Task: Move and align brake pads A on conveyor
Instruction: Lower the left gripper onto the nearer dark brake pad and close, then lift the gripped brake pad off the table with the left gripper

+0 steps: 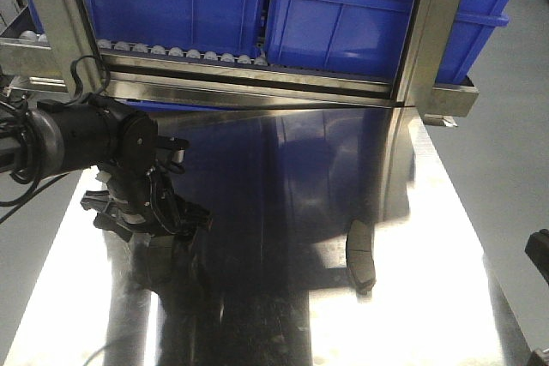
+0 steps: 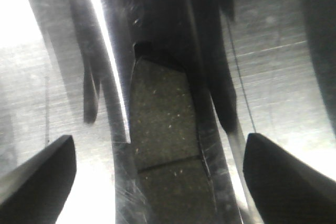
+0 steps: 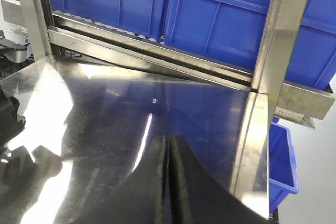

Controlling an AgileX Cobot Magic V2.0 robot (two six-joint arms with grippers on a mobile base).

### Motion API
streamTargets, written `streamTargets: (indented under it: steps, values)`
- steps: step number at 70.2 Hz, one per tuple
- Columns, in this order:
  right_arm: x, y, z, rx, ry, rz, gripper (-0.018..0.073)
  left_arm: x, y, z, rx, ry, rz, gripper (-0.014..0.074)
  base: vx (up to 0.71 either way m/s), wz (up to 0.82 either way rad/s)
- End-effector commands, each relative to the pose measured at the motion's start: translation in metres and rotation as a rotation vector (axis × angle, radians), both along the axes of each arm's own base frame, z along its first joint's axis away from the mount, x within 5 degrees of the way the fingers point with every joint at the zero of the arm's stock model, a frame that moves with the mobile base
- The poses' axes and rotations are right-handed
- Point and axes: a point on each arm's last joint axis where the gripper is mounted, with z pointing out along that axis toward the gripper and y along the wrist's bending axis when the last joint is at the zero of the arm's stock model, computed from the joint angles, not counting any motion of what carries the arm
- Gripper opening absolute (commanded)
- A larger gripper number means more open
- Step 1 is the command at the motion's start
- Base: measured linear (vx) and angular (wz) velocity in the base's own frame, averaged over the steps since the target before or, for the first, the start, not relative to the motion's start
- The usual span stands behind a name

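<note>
Brake pads (image 1: pixel 362 255) wait on the shiny steel tabletop (image 1: pixel 446 212), a roller conveyor in sight, with blue bins (image 1: pixel 343 23) along the tabletop's far edge. Left gripper (image 1: pixel 154 225) hangs over its left side, jaws wide apart either side of one pad (image 2: pixel 163 124); right gripper (image 3: pixel 168 145) hovers toward its near right corner, jaws pressed together, empty. Best play: drop straight, straddle the groove (image 2: pixel 168 162), squeeze across the pad's narrow width.

Open steel tabletop (image 1: pixel 283 177), blue bins (image 1: pixel 343 23) behind
</note>
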Motion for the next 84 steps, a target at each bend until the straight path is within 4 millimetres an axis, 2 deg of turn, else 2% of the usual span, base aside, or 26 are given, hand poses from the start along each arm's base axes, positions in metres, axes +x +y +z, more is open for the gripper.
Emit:
streamTargets:
  steps: [1,34,48,68,84]
  values:
    - [0.0017,-0.0003,0.0153,0.020,-0.090,-0.008,-0.0006,0.0021,-0.0041,0.0204,-0.034,-0.066,-0.005,0.0592,0.00,0.00]
    - [0.0017,-0.0003,0.0153,0.020,-0.090,-0.008,-0.0006,0.0032,-0.0055,0.0129,-0.035,-0.046,-0.002,0.0589,0.00,0.00]
    - [0.0017,-0.0003,0.0153,0.020,-0.090,-0.008,-0.0006,0.0033,-0.0064,0.0105,-0.040,-0.037,0.003,0.0558,0.00,0.00]
    - [0.0017,-0.0003,0.0153,0.020,-0.090,-0.008,-0.0006,0.0023,-0.0059,0.0107,-0.035,-0.027,0.004,0.0459,0.00,0.00]
    - [0.0017,-0.0003,0.0153,0.020,-0.090,-0.008,-0.0006,-0.0004,-0.0046,0.0131,-0.026,-0.008,0.004,0.0328,0.00,0.00]
